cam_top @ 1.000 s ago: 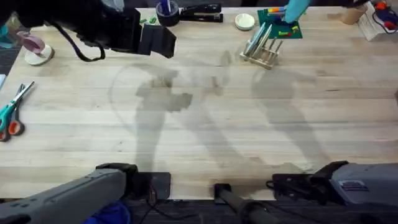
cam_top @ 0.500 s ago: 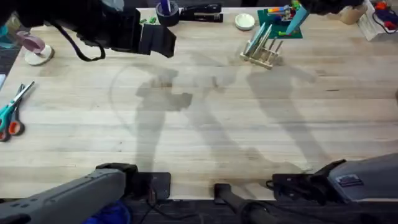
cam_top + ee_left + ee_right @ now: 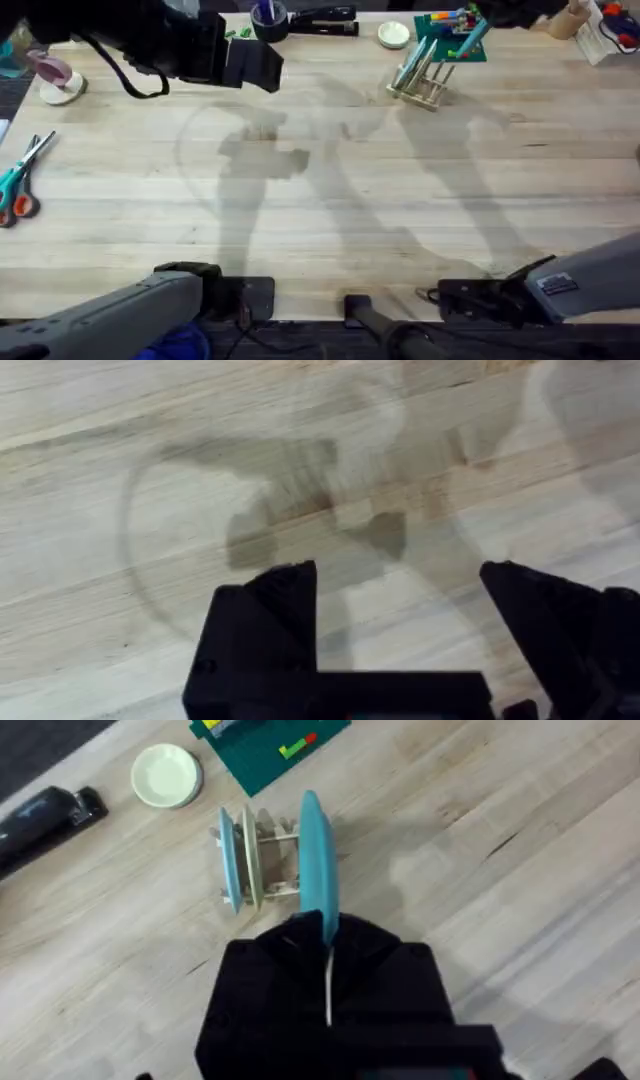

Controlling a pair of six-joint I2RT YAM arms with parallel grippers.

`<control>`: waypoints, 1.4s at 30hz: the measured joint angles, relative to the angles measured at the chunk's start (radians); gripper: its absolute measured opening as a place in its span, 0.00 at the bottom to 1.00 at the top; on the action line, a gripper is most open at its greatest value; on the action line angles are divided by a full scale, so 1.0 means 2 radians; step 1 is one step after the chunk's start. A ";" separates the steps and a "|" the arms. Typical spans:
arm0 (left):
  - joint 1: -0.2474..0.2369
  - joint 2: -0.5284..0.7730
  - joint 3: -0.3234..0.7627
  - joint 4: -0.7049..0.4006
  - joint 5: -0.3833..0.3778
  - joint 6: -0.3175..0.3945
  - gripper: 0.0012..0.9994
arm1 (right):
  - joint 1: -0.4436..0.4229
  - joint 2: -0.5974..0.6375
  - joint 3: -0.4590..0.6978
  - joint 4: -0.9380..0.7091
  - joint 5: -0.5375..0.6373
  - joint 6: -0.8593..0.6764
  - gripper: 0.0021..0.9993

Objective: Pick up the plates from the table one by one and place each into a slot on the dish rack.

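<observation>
Turquoise is what catches the eye: the right gripper [image 3: 326,955] has its black fingers pinched tight on the edge of a blue plate [image 3: 316,855], which it holds on edge above the dish rack [image 3: 262,860]. In the overhead view that plate [image 3: 470,38] shows as a thin tilted sliver over the far right part of the table [image 3: 330,200], just past the rack [image 3: 420,80] and in front of the green board with toy bricks [image 3: 447,38].

The little wooden rack already carries two plates [image 3: 236,858] standing upright between its dowels, side by side at one end. The held plate is apart from them, beside the free dowels at the other end; I cannot tell whether its lower edge touches the rack.

A small white dish [image 3: 167,775] sits near the rack, and a black stapler [image 3: 322,20] lies along the far edge.

The left gripper [image 3: 400,610] hangs over bare pale planks with its jaws spread wide and nothing between them. From above, the left arm is a large dark shape at the far left. Scissors [image 3: 20,180] with teal and orange handles lie at the left edge, and a roll of tape [image 3: 60,85] sits farther back.
</observation>
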 joint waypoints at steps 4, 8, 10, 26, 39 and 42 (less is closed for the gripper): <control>0.000 0.000 0.000 0.000 0.000 0.000 1.00 | -0.005 0.015 0.000 0.011 -0.005 0.000 0.03; 0.000 0.000 0.000 0.000 0.000 0.000 1.00 | -0.010 0.018 0.000 0.019 -0.014 0.000 0.03; 0.000 0.000 0.000 0.000 0.000 0.000 1.00 | -0.017 0.019 0.000 0.025 -0.026 0.000 0.03; 0.000 0.000 0.000 0.000 0.000 0.000 1.00 | -0.066 0.070 0.000 0.044 -0.106 -0.045 0.03; 0.000 0.000 0.000 0.000 0.000 0.000 1.00 | -0.066 0.100 0.000 0.052 -0.123 -0.057 0.03; 0.000 0.000 0.000 0.000 0.000 0.000 1.00 | -0.066 0.108 0.000 0.058 -0.123 -0.057 0.03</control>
